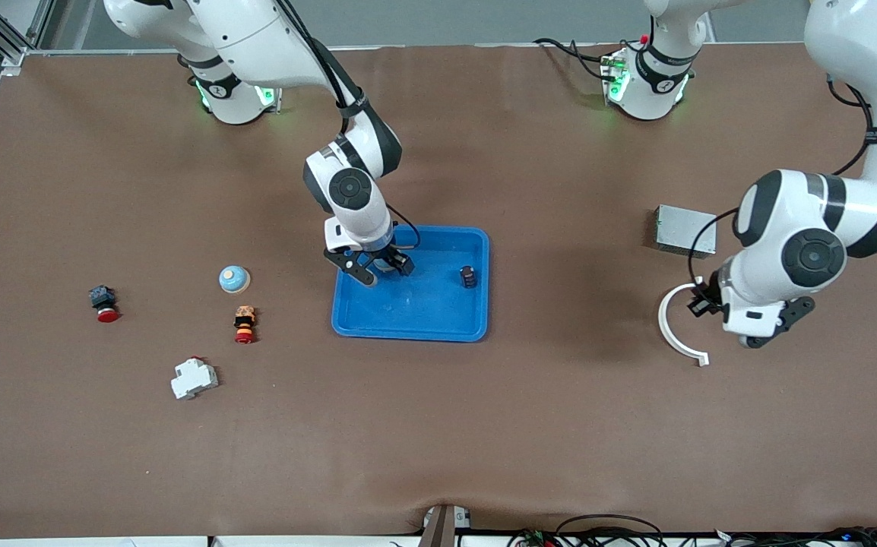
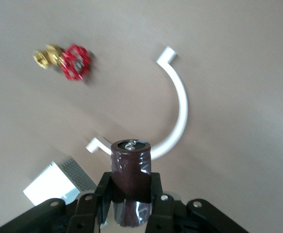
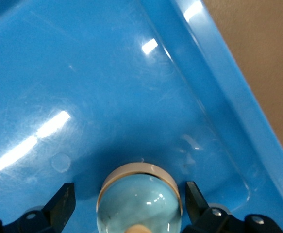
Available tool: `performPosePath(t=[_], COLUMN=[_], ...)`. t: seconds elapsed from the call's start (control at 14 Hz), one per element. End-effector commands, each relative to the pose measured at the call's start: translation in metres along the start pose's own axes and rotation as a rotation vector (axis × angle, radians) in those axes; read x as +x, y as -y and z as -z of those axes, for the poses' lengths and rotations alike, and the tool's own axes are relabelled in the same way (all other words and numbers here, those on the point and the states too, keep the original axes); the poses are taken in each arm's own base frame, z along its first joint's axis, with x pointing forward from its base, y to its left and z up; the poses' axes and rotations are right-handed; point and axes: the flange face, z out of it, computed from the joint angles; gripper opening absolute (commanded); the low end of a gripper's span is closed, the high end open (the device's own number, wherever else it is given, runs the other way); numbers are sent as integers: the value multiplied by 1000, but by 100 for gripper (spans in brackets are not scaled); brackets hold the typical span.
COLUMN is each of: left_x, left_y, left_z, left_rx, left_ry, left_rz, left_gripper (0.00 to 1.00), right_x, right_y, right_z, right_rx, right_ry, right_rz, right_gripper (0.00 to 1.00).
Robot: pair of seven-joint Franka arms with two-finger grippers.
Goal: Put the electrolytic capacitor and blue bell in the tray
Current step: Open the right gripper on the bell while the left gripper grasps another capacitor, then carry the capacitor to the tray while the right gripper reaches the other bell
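Observation:
The tray (image 1: 408,323) is a bright-blue shallow rectangle at mid-table. My right gripper (image 1: 372,267) hangs low over its corner toward the right arm's end, open. A blue bell (image 3: 140,204) with a cream base sits on the tray floor (image 3: 107,73) between its fingers, with a gap on each side. Another blue bell (image 1: 234,279) stands on the table toward the right arm's end. A small dark cylinder (image 1: 468,276) stands in the tray. My left gripper (image 1: 775,327) is up over the table at the left arm's end, shut on a dark-brown electrolytic capacitor (image 2: 131,165).
A white curved piece (image 1: 674,327), a grey metal box (image 1: 685,230) and a red-handled brass valve (image 2: 66,60) lie under or beside the left arm. A red push-button (image 1: 104,302), an orange-and-red button (image 1: 244,324) and a white breaker (image 1: 194,377) lie toward the right arm's end.

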Motion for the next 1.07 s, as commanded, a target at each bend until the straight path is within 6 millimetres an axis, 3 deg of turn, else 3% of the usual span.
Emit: performPosePath(t=[0.0, 0.21, 0.43, 0.57, 0.78, 1.0], left_x=[-43, -85, -115, -129, -181, -200], left_y=[-35, -78, -134, -158, -197, -236], left_z=[2, 9, 12, 6, 5, 11], left_rx=[-14, -42, -84, -88, -91, -187], left_ry=[24, 32, 55, 72, 69, 79], left_rz=[65, 87, 176, 251, 279, 351], left_gripper=[0, 0, 0, 0, 0, 0], right_x=[5, 17, 51, 83, 133, 183], right_y=[11, 22, 16, 0, -34, -82], right_z=[12, 38, 76, 100, 129, 149], right_rx=[-54, -117, -118, -125, -121, -111], right_ry=[-15, -15, -23, -5, 14, 18], right_rz=[34, 51, 120, 184, 274, 357], right_gripper=[100, 100, 100, 100, 100, 100])
